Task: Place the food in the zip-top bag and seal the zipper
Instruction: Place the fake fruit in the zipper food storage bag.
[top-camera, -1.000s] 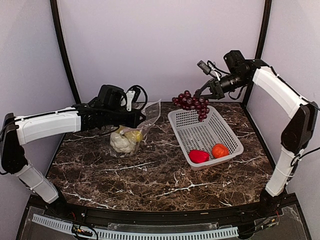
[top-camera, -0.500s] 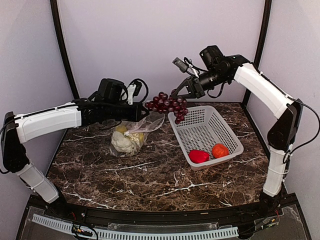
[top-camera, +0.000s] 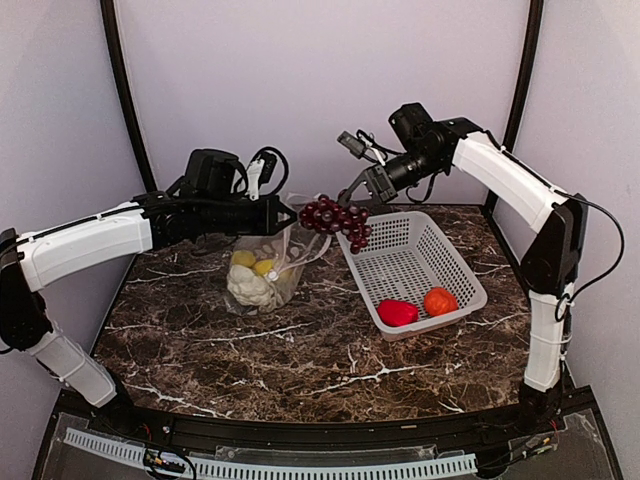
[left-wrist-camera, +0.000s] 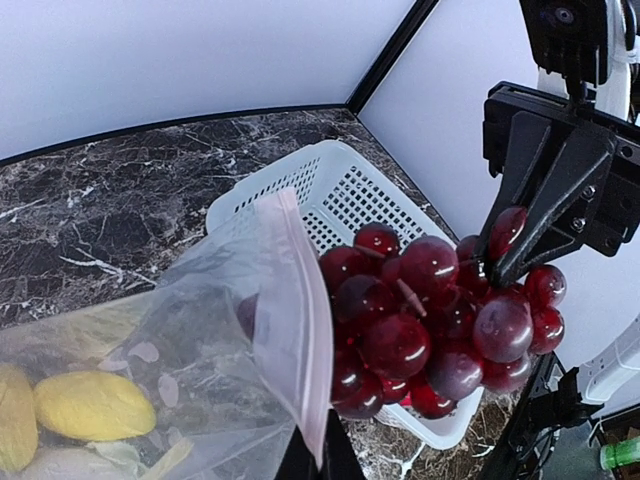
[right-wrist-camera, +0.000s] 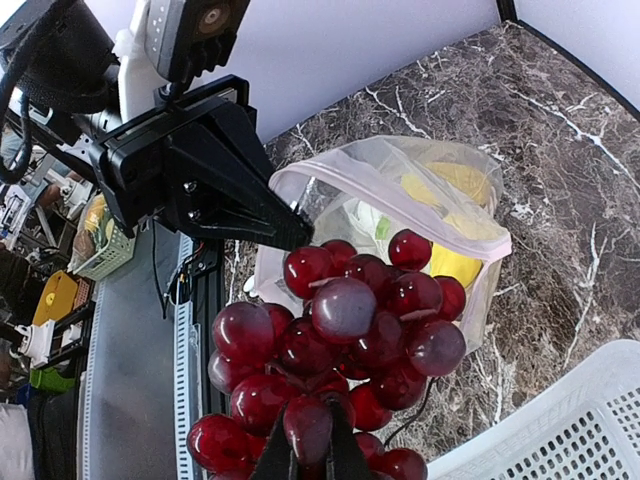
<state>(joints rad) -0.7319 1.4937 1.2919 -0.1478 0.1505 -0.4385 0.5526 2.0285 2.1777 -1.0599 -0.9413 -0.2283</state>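
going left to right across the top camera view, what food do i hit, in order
cauliflower inside the zip-top bag → grape bunch up in the air → red pepper → tomato, these last two in the basket

The left gripper (top-camera: 290, 213) is pinching the zip-top bag (top-camera: 262, 285) rim, closing off the left approach. The grape bunch (top-camera: 336, 217) in the right gripper (top-camera: 352, 203) is crowding the bag mouth. The basket (top-camera: 405, 262) is occupying the right side of the table (top-camera: 300, 350); the front strip is lying open.
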